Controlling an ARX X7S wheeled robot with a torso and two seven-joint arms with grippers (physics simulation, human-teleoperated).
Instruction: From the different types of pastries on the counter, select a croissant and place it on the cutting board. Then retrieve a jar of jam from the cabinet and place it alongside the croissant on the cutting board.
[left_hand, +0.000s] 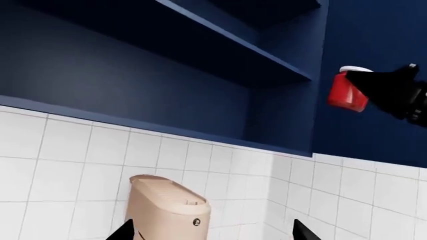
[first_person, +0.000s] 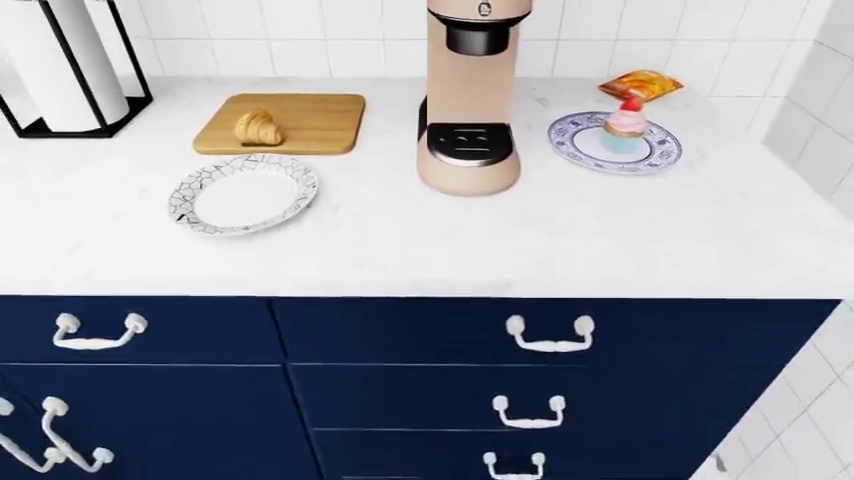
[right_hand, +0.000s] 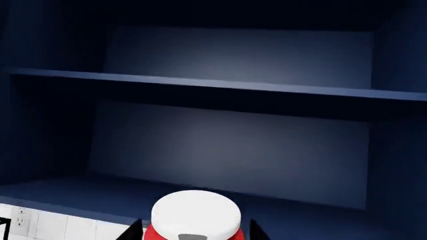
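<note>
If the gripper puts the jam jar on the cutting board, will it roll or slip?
The jar of jam is a short cylinder, so standing upright it probably stays; on its side it could roll. Its smooth wall may slip in the right gripper. The cutting board looks flat, with room beside the croissant.

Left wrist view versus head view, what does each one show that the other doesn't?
Only the left wrist view shows the open navy cabinet and the jar of jam, gripped in the right tool beside it. Only the head view shows the croissant on the cutting board, the cupcake, both plates and the drawers. Both show the tan coffee machine and the white wall tiles.
</note>
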